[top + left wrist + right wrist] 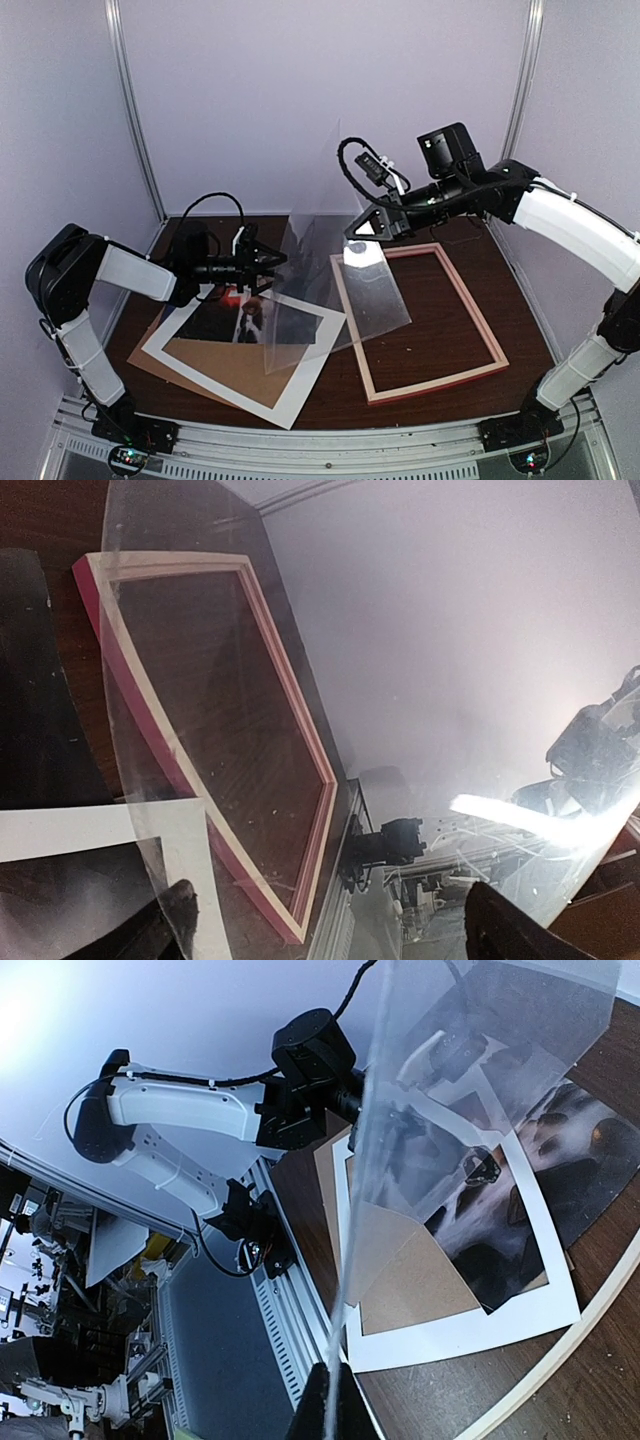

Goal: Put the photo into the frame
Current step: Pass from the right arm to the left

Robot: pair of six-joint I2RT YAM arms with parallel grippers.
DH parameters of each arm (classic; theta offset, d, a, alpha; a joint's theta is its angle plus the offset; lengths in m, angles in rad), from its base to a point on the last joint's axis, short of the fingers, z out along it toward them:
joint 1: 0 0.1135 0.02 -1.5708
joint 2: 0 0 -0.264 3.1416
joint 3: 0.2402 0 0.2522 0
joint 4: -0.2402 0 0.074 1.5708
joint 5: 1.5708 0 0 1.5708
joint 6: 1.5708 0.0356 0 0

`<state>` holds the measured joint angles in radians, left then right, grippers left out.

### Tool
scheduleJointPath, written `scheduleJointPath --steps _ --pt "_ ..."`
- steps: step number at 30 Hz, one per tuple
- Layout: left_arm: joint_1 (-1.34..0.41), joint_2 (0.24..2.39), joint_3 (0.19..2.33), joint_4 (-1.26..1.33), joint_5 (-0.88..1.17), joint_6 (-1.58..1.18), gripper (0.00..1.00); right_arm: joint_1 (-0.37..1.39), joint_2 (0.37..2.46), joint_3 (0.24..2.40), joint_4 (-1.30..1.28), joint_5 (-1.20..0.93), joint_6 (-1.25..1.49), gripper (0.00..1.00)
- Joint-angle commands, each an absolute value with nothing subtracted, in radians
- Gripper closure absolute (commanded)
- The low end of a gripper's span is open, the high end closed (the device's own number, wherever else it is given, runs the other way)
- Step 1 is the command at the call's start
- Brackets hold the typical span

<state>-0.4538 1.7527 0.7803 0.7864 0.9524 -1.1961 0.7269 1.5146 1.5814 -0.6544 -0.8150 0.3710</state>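
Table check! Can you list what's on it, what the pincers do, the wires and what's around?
Surface: dark brown table, no damage seen.
Job's things: photo lies skewed under the white mat; frame lies flat, no photo inside.
Clutter: white mat over brown backing board; clear sheet held up, tilted.
Pincers: right pincer shut on the clear sheet's edge; left pincer open beside the sheet.
Cables: black cable arcs behind the left pincer; black loop above the right pincer.
Surroundings: pale walls.
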Motion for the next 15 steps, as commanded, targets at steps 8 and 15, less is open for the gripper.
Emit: scheduleJointPath --steps 8,15 --pt "-0.459 1.722 0.822 0.829 0.978 -1.193 0.13 0.654 1.494 1.544 -0.777 -0.685 0.34 1.0" --pt "-0.459 1.682 0.817 0.772 0.962 -1.156 0.16 0.623 1.505 1.506 -0.787 -0.638 0.36 1.0"
